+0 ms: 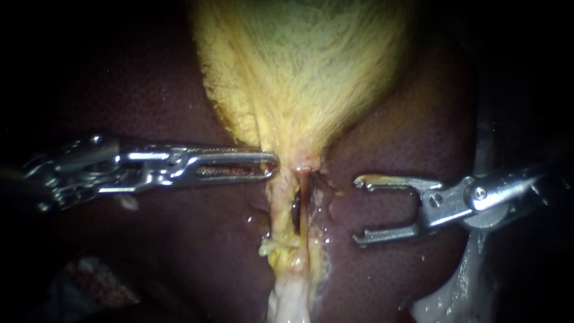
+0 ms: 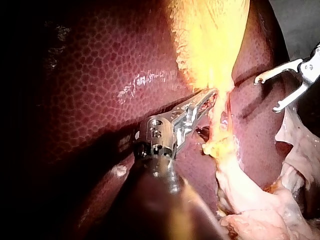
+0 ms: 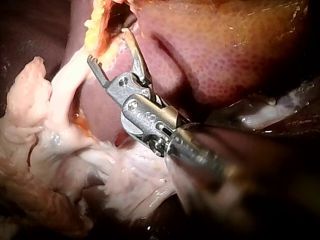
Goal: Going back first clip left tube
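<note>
Now, endoscope: the left instrument (image 1: 263, 164) is clamping the edge of the gallbladder (image 1: 299, 72); the right instrument (image 1: 359, 209) is holding its jaws agape beside the tube (image 1: 303, 206) under it. Left wrist: jaws are pinching the gallbladder. Right wrist: jaws are standing wide apart.

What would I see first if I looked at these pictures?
Probably the bright yellow, fan-shaped gallbladder at the top middle of the endoscope view, against the dark red liver. Lower down, the shiny metal right instrument comes in from the right with its hooked jaws wide open. The shiny metal left instrument reaches the yellow tissue's narrow neck from the left.
</note>
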Robot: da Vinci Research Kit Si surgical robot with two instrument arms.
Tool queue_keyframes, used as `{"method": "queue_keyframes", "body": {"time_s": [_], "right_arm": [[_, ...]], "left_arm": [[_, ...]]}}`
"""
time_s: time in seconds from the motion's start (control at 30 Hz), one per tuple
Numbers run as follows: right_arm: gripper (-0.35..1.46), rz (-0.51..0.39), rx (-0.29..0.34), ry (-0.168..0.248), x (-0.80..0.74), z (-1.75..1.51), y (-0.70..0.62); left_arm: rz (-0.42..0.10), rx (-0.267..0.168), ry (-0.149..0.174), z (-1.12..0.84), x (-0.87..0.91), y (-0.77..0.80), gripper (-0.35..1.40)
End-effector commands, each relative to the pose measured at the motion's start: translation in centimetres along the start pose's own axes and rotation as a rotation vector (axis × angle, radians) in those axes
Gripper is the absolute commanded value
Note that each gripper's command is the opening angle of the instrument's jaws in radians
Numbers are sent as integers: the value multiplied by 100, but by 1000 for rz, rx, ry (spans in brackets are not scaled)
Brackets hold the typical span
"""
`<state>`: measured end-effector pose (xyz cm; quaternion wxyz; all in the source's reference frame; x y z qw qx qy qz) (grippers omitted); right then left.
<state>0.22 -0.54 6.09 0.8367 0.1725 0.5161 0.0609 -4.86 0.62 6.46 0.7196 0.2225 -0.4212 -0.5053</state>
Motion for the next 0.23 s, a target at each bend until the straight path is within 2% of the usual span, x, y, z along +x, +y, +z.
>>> {"method": "queue_keyframes", "body": {"time_s": [0.03, 0.23], "right_arm": [[60, 0, -1, 4, 0, 0, 0], [60, -5, 1, 7, 0, 0, 0]], "left_arm": [[0, 1, 0, 0, 0, 0, -35], [1, 2, 1, 0, 0, 2, -35]]}}
